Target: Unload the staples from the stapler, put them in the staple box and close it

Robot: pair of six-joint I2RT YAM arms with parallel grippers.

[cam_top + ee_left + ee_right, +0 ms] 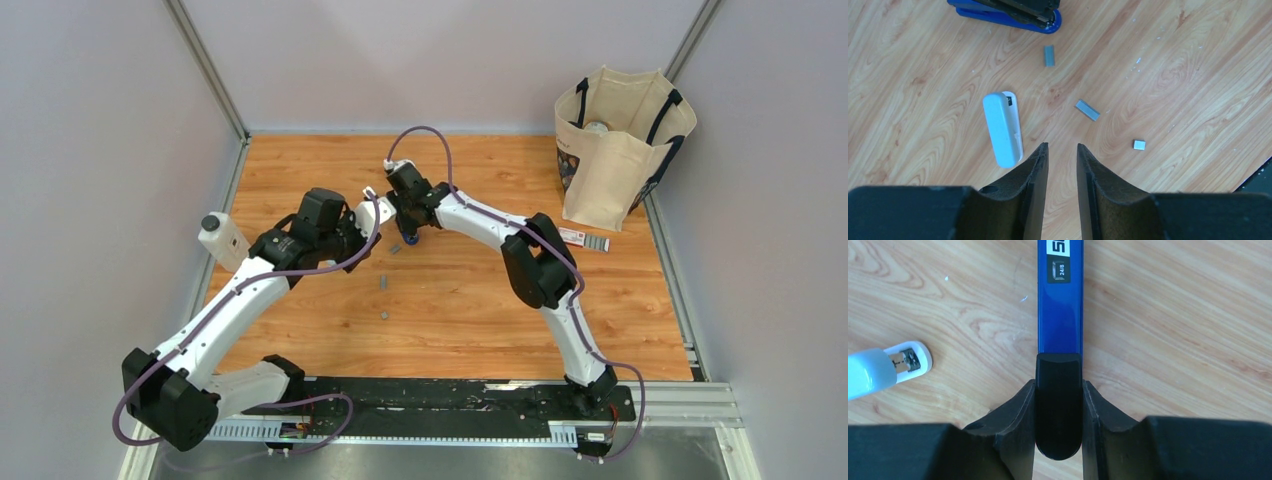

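The royal-blue stapler [1059,300] lies on the wooden table. My right gripper [1058,390] is opening around its black end [1058,405], one finger on each side. In the top view the right gripper [410,235] points down at the table's middle back. Three small silver-grey staple pieces [1049,55] [1087,110] [1139,145] lie loose on the wood, and they also show in the top view [383,282]. My left gripper [1062,146] is open and empty, hovering just left of the right one [362,228]. The stapler's tip shows in the left wrist view [1008,15].
A small light-blue and white stapler lies just left of my left fingers and shows in the right wrist view [878,370]. A cream tote bag [620,150] stands back right, a red-and-white box [583,238] beside it. A white bottle [222,240] stands at the left edge.
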